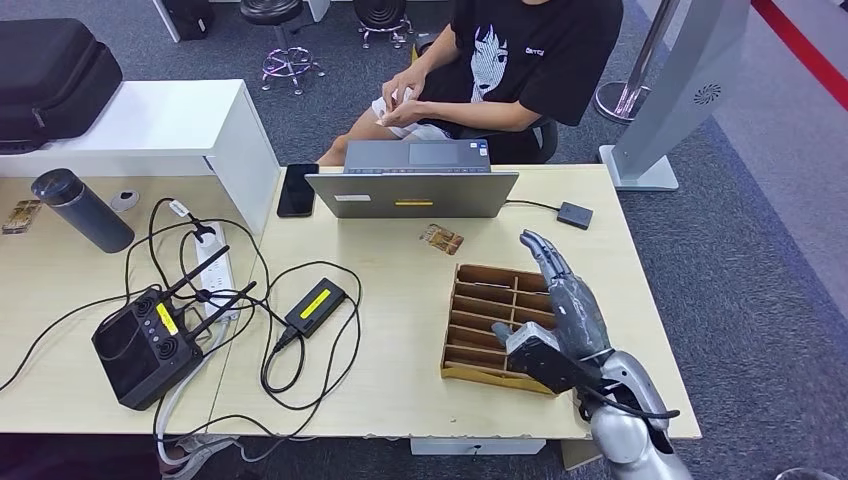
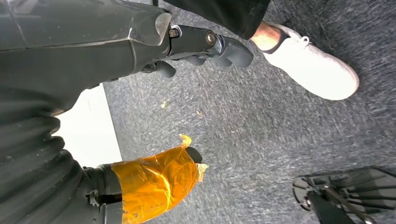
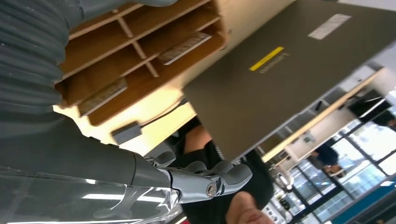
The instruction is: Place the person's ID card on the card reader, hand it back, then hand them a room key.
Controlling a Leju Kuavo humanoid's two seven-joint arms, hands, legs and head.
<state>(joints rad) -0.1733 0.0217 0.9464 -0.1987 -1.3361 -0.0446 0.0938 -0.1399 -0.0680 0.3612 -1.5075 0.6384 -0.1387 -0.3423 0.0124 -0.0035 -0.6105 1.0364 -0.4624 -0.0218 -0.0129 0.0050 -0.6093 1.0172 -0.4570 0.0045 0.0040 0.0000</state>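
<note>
the right hand (image 1: 558, 300) floats over the right end of the wooden tray (image 1: 478, 325), near the right edge of the surface (image 1: 400, 340). its fingers (image 1: 540, 250) are loosely bent and close together, and it holds nothing. the left hand (image 2: 196, 49) hangs down over the grey floor (image 2: 261, 126), fingers loosely bent and apart, holding nothing; its thumb (image 2: 156, 182) is wrapped in orange tape.

a small brown card (image 1: 441, 238) lies flat on the surface just behind the tray, in front of the laptop (image 1: 412, 185). there is bare room between card and tray. the small black card reader (image 1: 575, 214) sits behind the tray, near the back right corner. behind the laptop a person (image 1: 500, 60) holds something small in both hands; i cannot tell what.

the laptop lid has a yellow label and a white one, too small to read. left of the tray, a black box (image 1: 315, 306) has a yellow label too.
</note>
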